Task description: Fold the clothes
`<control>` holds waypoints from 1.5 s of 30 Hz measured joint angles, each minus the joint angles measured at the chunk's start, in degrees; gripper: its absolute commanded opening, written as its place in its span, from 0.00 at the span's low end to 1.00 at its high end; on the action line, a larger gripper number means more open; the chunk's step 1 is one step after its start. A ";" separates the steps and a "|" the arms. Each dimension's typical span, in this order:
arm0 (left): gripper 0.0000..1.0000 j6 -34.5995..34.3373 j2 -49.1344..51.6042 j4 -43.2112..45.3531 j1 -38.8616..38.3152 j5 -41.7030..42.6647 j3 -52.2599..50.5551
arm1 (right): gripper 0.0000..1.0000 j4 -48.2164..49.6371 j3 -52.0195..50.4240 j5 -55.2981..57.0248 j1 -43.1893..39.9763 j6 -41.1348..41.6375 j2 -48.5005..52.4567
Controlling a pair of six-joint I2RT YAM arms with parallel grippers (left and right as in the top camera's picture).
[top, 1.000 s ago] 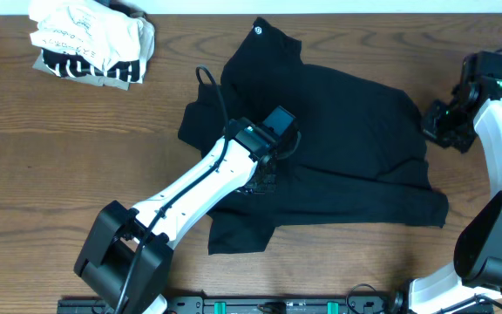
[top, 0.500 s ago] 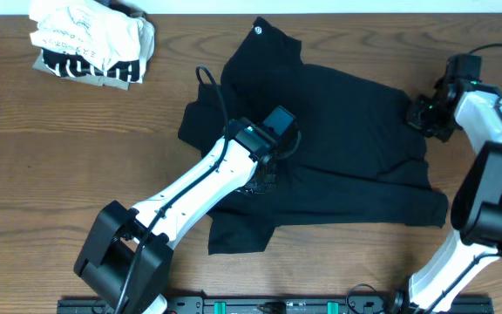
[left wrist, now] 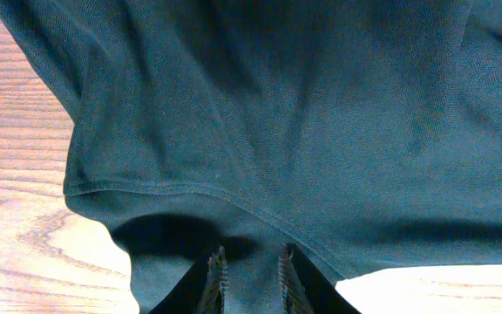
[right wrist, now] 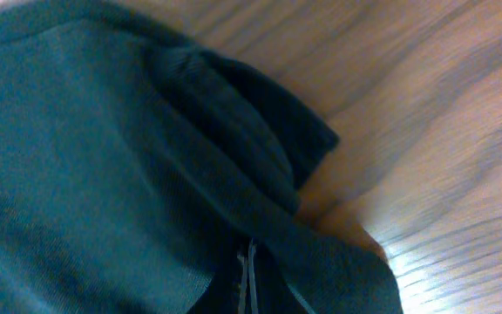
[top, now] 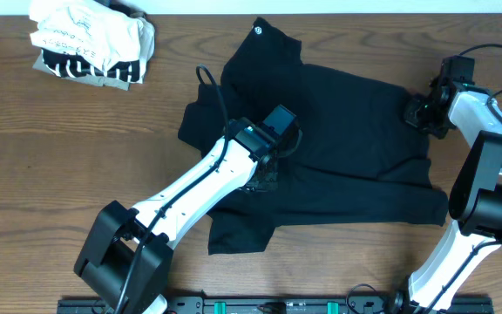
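Note:
The black shirt lies spread and rumpled across the middle of the wooden table, with its tiny white logo at the far edge. My left gripper is over the shirt's lower left part. In the left wrist view its jaws are close together with the dark fabric between them, just in front of a hem. My right gripper is at the shirt's right edge. In the right wrist view its jaws are pressed together amid a bunched fold of the shirt.
A white folded bundle with black lettering sits at the far left corner. Bare wood lies left of the shirt. The left arm crosses the shirt's lower left part.
My right gripper has moved left and slightly away, from off the shirt's right side onto its right edge. The left arm and the shirt's outline have not moved.

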 measured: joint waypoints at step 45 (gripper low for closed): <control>0.33 0.02 0.00 -0.50 0.00 -0.15 -0.04 | 0.01 -53.94 22.95 -1.57 0.81 -4.35 2.84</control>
